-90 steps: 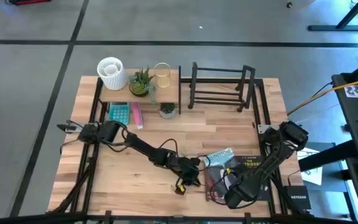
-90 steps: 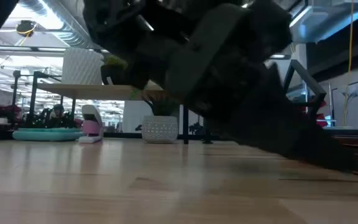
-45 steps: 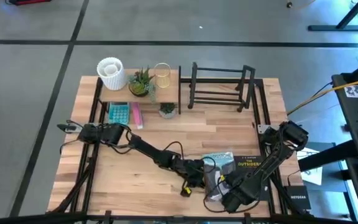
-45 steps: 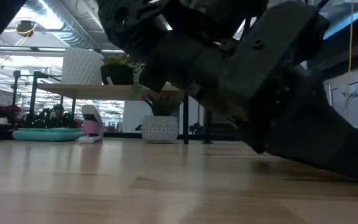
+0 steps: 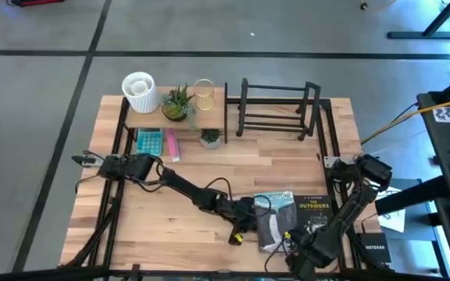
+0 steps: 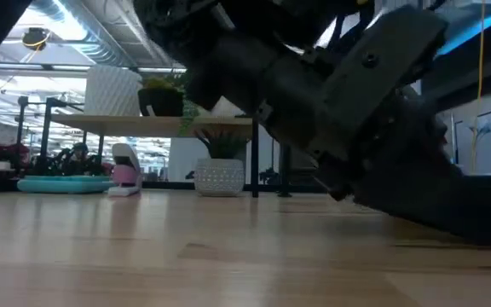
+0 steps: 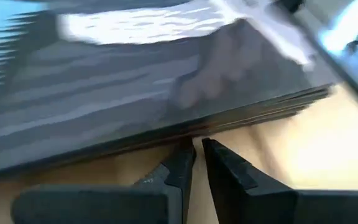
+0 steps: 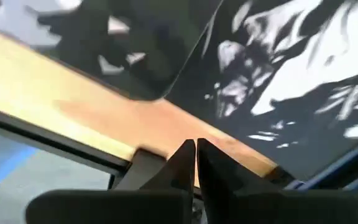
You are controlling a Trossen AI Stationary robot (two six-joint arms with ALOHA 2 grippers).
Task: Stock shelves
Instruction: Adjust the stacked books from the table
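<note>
Light-wood board shelf [image 5: 174,119] on black legs, far left of table: carries white vase [image 5: 139,91], plant, glass; teal and pink items below. Black bar rack [image 5: 278,109], beside it: unstocked.

Books [image 5: 287,220], near front edge: grey-covered one beside a dark one, flat, well apart from both shelves.

Change over the last second: left arm has advanced to the books' edge; right arm has retreated toward the front corner. Judgement: pickup is passing to the left.

Left gripper [image 7: 197,155]: fingers almost together, tips at the book's edge, holding nothing.

Right gripper [image 8: 196,152]: fingers together, empty, over the table edge.
</note>
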